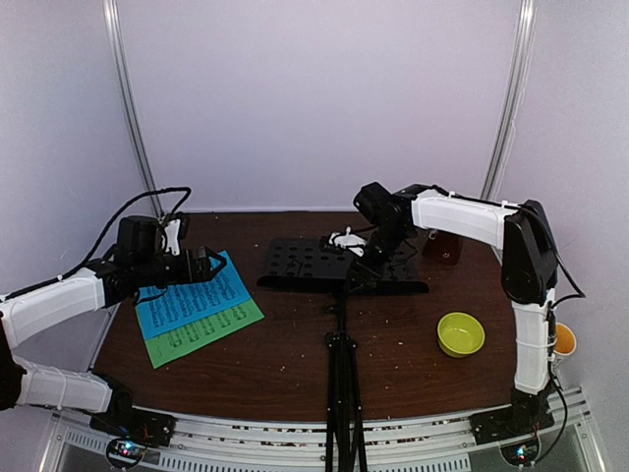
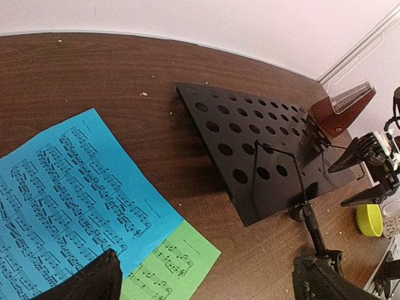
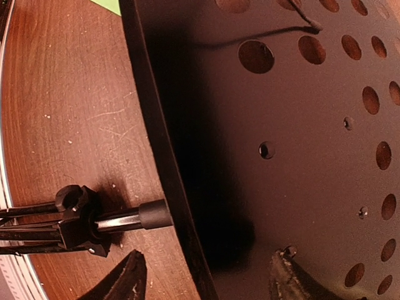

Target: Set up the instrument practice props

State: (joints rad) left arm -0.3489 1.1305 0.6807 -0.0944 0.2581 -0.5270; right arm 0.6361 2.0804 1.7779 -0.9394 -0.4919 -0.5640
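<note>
We see the right gripper (image 3: 206, 278) with its jaws spread wide, one finger on either side of the near edge of the perforated desk of the black music stand (image 1: 305, 264), not closed on it. The left gripper (image 2: 206, 281) hangs with its jaws wide apart above the blue sheet (image 2: 69, 187), which overlaps the green sheet (image 2: 172, 265) on the brown surface (image 1: 285, 354), left of the stand. The reddish-brown metronome (image 2: 342, 107) stands just beyond the desk's far right corner. A yellow-green bowl (image 1: 460, 333) sits nearer, to the right.
</note>
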